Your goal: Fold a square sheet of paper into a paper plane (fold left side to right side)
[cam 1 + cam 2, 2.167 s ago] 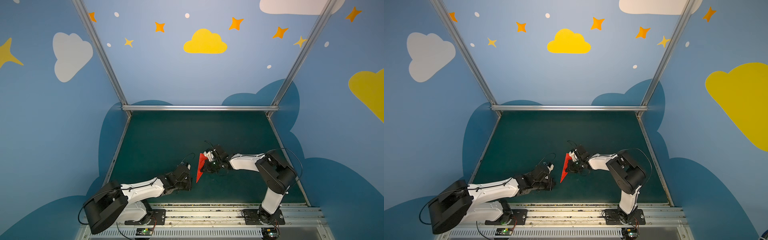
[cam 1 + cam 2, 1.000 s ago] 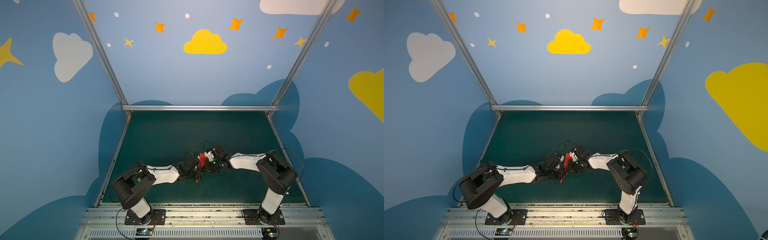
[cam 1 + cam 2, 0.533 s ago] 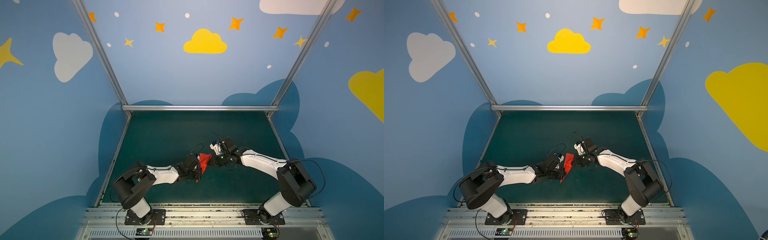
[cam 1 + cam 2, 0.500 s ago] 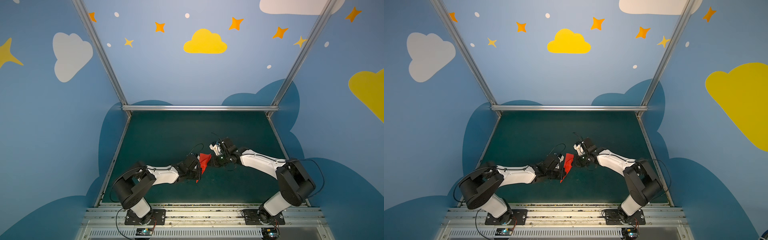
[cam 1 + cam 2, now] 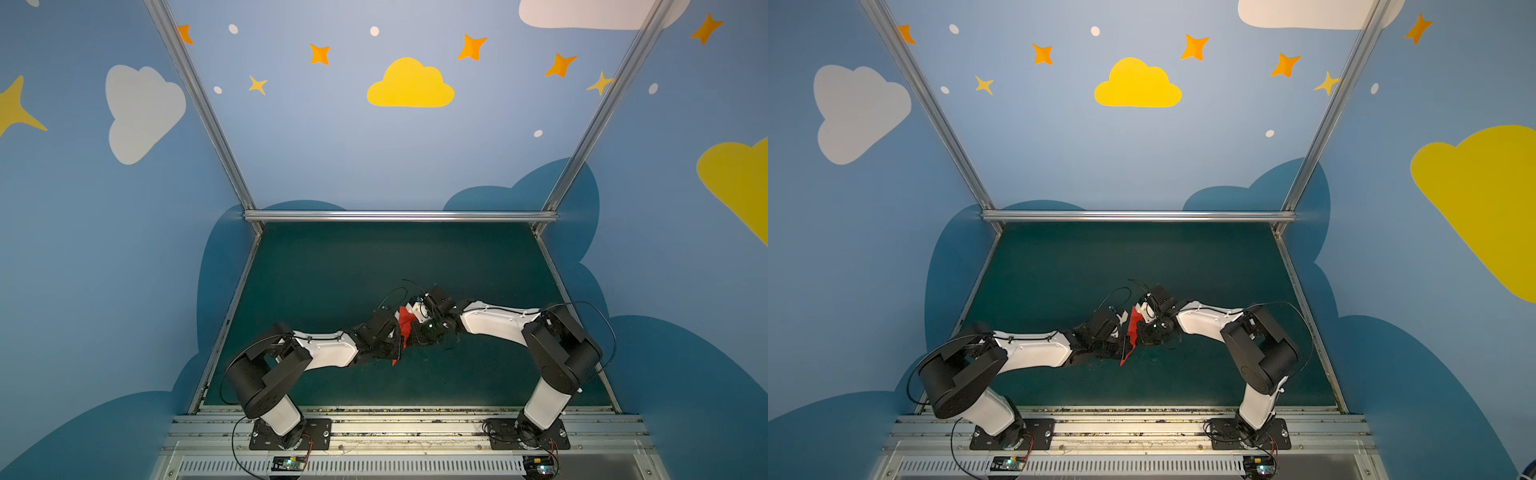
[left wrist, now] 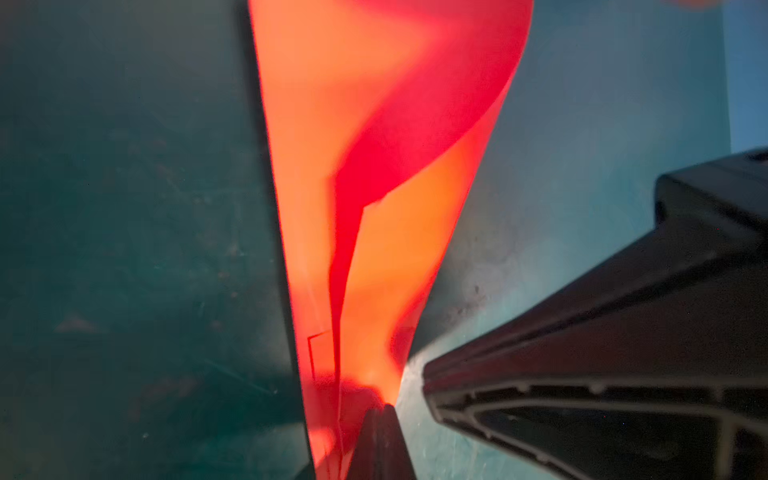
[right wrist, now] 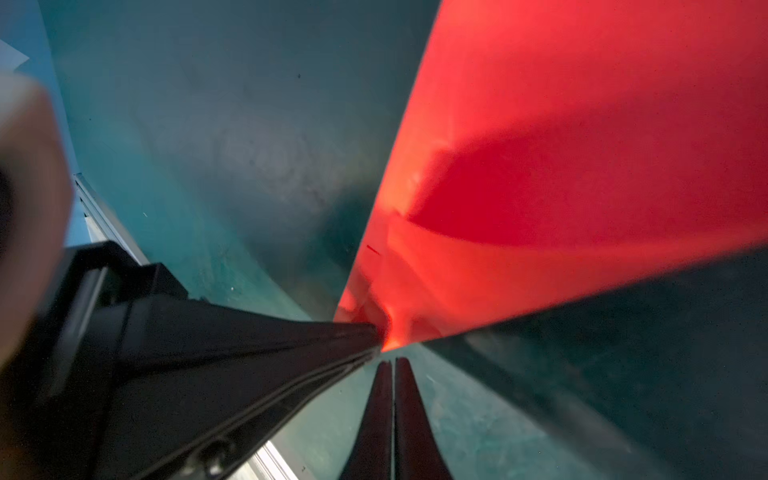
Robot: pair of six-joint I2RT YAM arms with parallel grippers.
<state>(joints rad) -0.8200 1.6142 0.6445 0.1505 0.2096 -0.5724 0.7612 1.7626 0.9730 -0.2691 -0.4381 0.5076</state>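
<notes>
In both top views the red paper [image 5: 403, 321] [image 5: 1133, 323] is lying folded on the middle of the green surface [image 5: 374, 266], towards the front. Its pointed lower end is showing just below the left gripper [image 5: 397, 349]. That gripper is reaching in from the left with its jaws pressed together. In the wrist views they are pinching the paper's narrow end, and the sheet is fanning out beyond them in curved, overlapping layers.

The right gripper [image 7: 392, 362] is pointing in from the opposite side. Its jaws are pressed together on nothing, and their tips are sitting just beside the pinched corner; I cannot tell whether they are touching it. From above, the two black gripper bodies are hiding most of the paper.

Black cables [image 5: 395, 291] are looping over both wrists. Small circuit boards [image 5: 289, 462] at the front rail are glowing green, and any lettering on them is too small to read. A yellow cloud [image 5: 409, 83] and orange stars [image 5: 320, 54] are decorating the blue back wall.
</notes>
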